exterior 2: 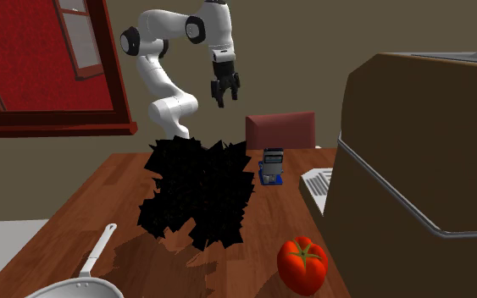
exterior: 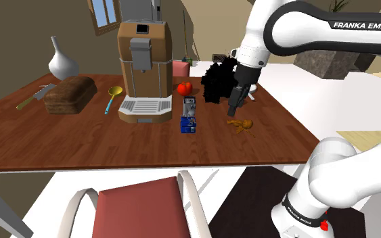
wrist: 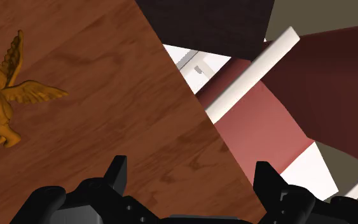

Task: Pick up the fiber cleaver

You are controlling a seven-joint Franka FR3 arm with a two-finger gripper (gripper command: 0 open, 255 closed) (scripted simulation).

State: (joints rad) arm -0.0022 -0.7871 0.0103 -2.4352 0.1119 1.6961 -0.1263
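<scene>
The fiber cleaver (exterior: pixel 189 115) is a small blue and grey device standing on the brown wooden table (exterior: pixel 60 138), just to the right of the coffee machine's tray. It also appears beyond the black spiky object in the second exterior view (exterior 2: pixel 271 166). My gripper (exterior: pixel 235 108) hangs open above the table, to the cleaver's right in the shoulder view, with nothing between its fingers. In the second exterior view the gripper (exterior 2: pixel 222 95) is well above the table. In the wrist view the gripper (wrist: pixel 190 181) looks down on the table edge, with an orange winged figurine (wrist: pixel 2 102) off to one side.
A tomato (exterior: pixel 184 87) and a black spiky object (exterior: pixel 216 81) stand behind the cleaver. The orange figurine (exterior: pixel 241 125) lies under the gripper. A brown coffee machine, bread loaf (exterior: pixel 70 94), yellow spoon (exterior: pixel 112 98) and white vase (exterior: pixel 62 62) sit left. A red chair (exterior: pixel 141 209) stands at the front edge.
</scene>
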